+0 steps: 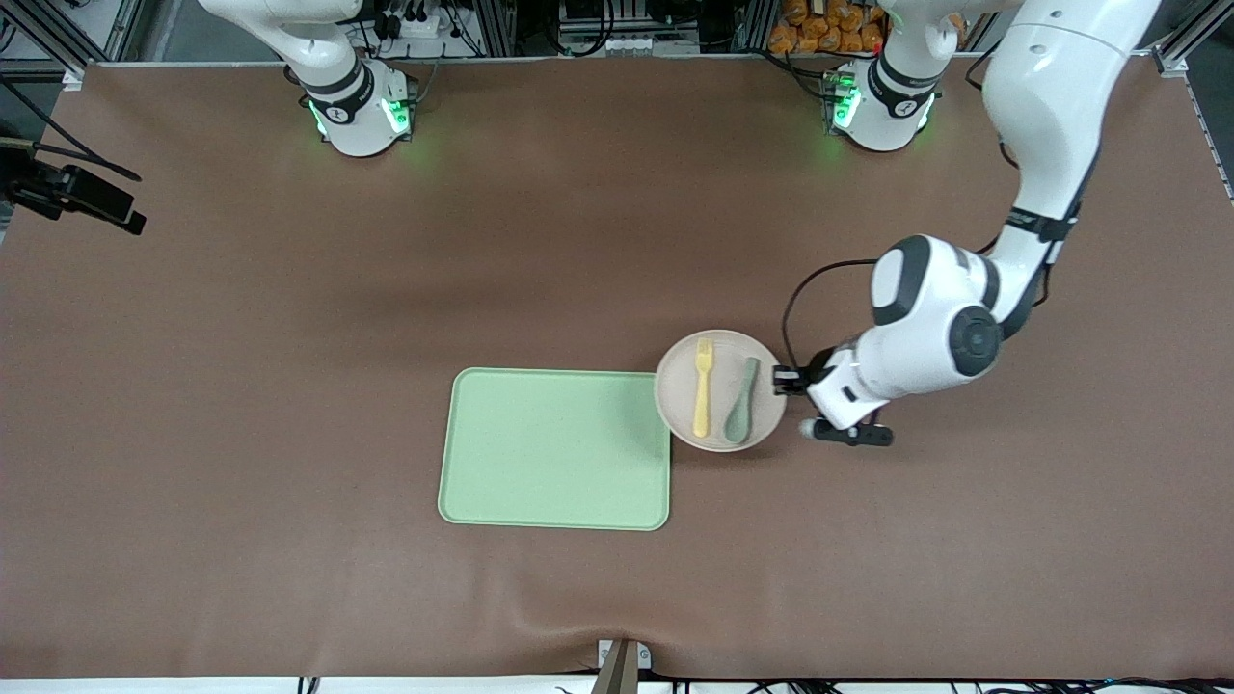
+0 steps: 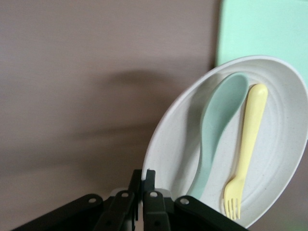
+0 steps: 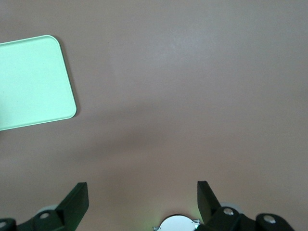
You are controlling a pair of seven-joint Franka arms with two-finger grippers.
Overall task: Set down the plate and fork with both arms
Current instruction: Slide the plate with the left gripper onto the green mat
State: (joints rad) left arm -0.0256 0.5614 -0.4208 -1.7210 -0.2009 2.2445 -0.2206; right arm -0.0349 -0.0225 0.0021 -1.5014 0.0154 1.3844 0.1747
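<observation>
- Brown matte covering (image 1: 289, 386) spreads over the whole table, faintly creased along the lower edge of the front view; metal framing and cables line the top of the frame.
- Upper left of the front view: the right arm's green-lit base (image 1: 362, 111); this arm waits. In its wrist view the right gripper (image 3: 143, 199) hangs over bare brown surface, its fingers spread wide with nothing between them.
- Centre of the front view: a rectangular light green plastic tray (image 1: 554, 448) with rounded corners and a low rim, lying flat.
- Just right of centre: the round, shallow, off-white speckled plastic plate (image 1: 718, 339), its edge overlapping the tray's upper right corner.
- On the plate lie the small pale yellow plastic fork (image 1: 703, 387) and a smooth grey-green spoon (image 1: 742, 403), side by side.
- Right of the plate: the left gripper (image 1: 783, 381), clamped tight on the plate's rim, with the white left arm (image 1: 1041, 116) running to the upper right.
</observation>
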